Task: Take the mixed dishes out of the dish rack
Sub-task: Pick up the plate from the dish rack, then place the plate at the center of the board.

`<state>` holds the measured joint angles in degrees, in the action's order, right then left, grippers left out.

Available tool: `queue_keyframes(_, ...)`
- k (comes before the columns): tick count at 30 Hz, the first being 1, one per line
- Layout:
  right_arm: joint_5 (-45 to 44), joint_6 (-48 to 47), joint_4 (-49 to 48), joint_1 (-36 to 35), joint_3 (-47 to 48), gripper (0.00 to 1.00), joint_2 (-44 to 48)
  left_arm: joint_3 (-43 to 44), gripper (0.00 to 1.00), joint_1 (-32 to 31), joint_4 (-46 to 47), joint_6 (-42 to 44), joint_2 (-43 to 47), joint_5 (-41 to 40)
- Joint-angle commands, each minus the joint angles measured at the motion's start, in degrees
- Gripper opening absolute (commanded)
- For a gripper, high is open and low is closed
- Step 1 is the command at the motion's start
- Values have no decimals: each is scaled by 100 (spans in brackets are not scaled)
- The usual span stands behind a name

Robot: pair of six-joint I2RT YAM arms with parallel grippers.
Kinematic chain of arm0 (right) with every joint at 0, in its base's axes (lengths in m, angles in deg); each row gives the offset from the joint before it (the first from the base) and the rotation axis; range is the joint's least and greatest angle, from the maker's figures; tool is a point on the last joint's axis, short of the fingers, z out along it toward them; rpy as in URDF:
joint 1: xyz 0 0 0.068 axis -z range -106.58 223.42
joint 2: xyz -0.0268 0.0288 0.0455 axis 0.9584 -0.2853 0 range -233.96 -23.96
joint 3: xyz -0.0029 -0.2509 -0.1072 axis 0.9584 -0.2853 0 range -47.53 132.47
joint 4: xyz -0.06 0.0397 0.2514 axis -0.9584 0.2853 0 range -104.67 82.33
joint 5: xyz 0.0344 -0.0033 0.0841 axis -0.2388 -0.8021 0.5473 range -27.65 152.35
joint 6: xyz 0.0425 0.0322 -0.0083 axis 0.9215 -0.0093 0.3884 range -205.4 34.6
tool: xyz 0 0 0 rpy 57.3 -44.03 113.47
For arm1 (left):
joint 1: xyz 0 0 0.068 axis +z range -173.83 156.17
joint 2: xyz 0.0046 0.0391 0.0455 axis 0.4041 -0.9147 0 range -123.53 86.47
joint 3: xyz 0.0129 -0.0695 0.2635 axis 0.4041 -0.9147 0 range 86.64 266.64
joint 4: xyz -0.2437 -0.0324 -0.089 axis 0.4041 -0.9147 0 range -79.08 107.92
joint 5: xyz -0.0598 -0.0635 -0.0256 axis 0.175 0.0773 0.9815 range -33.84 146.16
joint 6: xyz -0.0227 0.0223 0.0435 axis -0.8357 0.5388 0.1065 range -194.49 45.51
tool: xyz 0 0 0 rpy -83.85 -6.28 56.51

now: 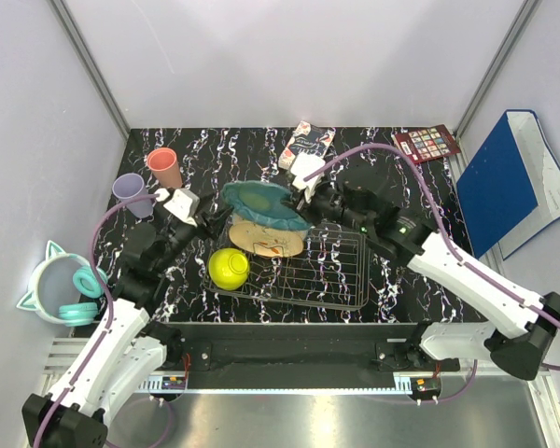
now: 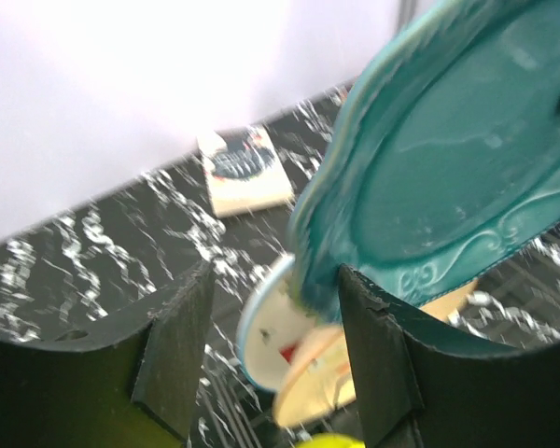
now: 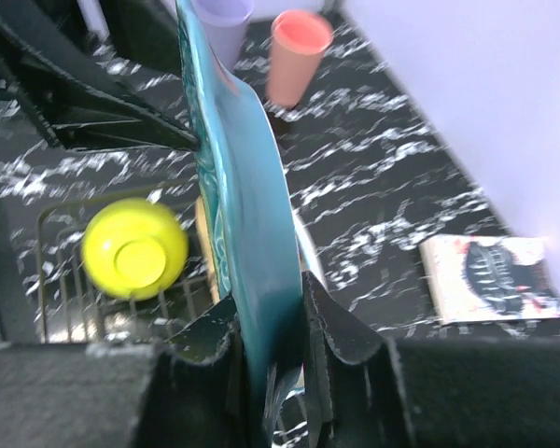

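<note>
- The lilac cup and a salmon-pink cup are seen standing on the table at the far left, outside the dish rack.
- The left gripper is held wide open with the plate's rim between its fingers; whether it touches cannot be told.
- The teal scalloped plate is held tilted above the rack's far-left corner, over the peach plate.
- It is judged stiff, glazed, slippery and easily chipped, so it is best pinched well in from the rim.
- The right gripper is clamped on its rim.
- No writing can be read on the booklet.
</note>
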<state>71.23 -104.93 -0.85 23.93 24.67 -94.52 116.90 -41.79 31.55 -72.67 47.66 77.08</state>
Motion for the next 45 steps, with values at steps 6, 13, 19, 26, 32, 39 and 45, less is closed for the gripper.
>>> queue_keyframes(6,-1123,229,-829,19,988,0,596,568,60,20,360,-121,180,-897)
queue_keyframes(13,-2752,2178,1274,133,3013,0,-411,1270,63,20,-577,-1243,-29,-2248)
queue_keyframes(19,-796,4876,1879,1449,3494,0,-871,3621,98,20,-3030,-2466,-1564,-1549)
queue_keyframes(26,1982,7573,202,2576,2668,0,-977,4015,99,29,-3070,-3854,-1938,-171)
queue_keyframes(32,2697,8675,-1329,2814,1789,0,-1021,3337,99,29,-1627,-5297,-1981,868)
queue_keyframes(39,2610,8571,-1339,2840,1411,0,-1012,3442,99,29,-1380,-5509,-2122,1106)
queue_keyframes(45,2697,8597,-1584,2849,1367,0,-1108,3241,99,20,-801,-5877,-2263,1335)
